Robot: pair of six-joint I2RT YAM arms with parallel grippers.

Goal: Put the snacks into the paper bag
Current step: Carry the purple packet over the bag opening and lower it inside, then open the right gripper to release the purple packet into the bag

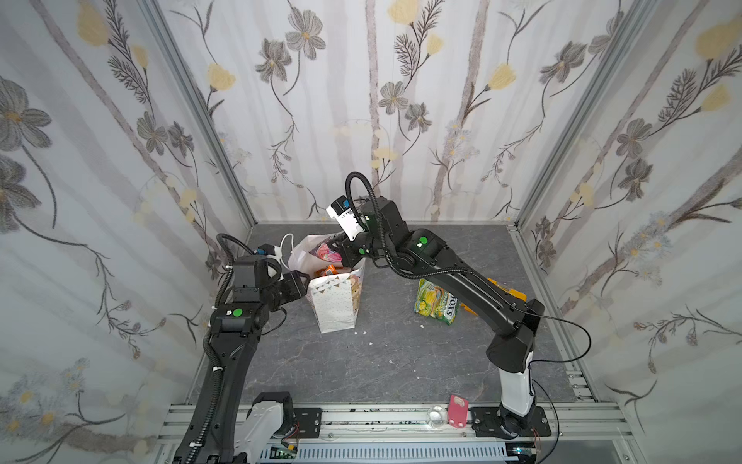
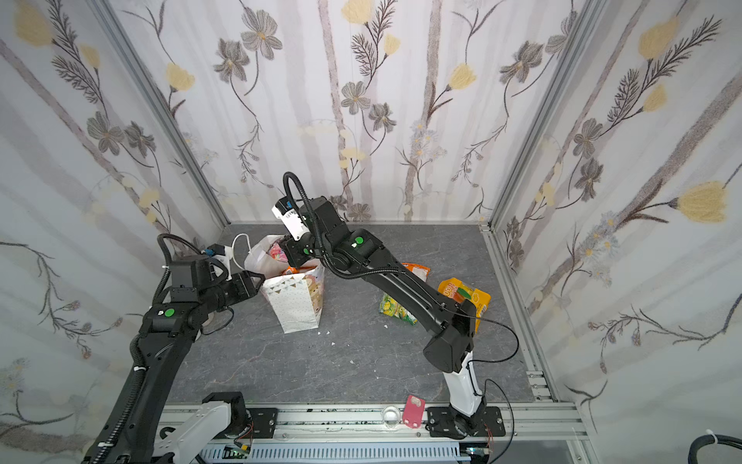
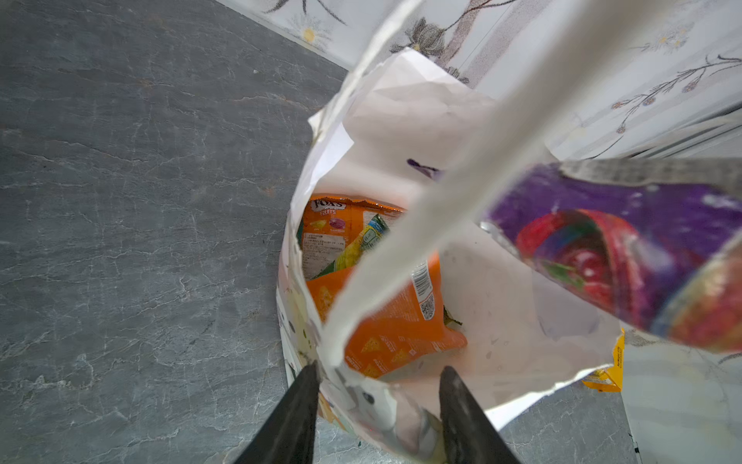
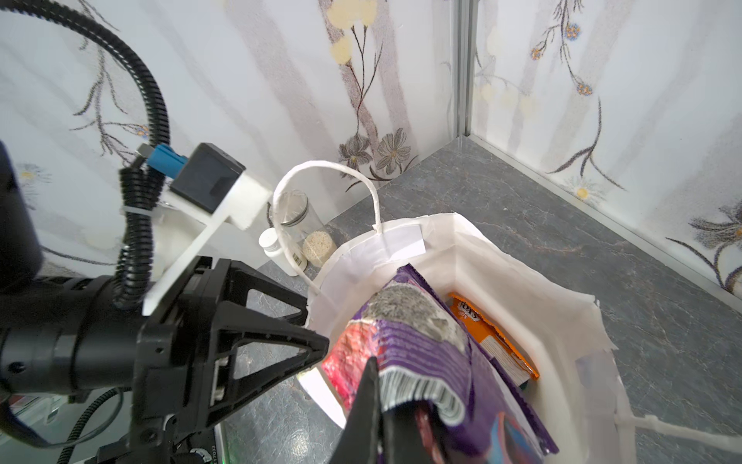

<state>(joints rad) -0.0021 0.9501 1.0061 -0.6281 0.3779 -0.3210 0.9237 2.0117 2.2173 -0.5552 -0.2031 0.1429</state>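
While the left gripper (image 3: 380, 366) grasps the paper bag's (image 1: 335, 301) rim, the right gripper (image 1: 338, 248), clenching a purple packet (image 4: 421, 349) above, should probably lower and release.

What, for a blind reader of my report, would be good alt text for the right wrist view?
The right gripper holds a purple packet at the mouth of the open white paper bag, which already has an orange packet inside. The left gripper pinches the bag's rim; floral walls stand behind.
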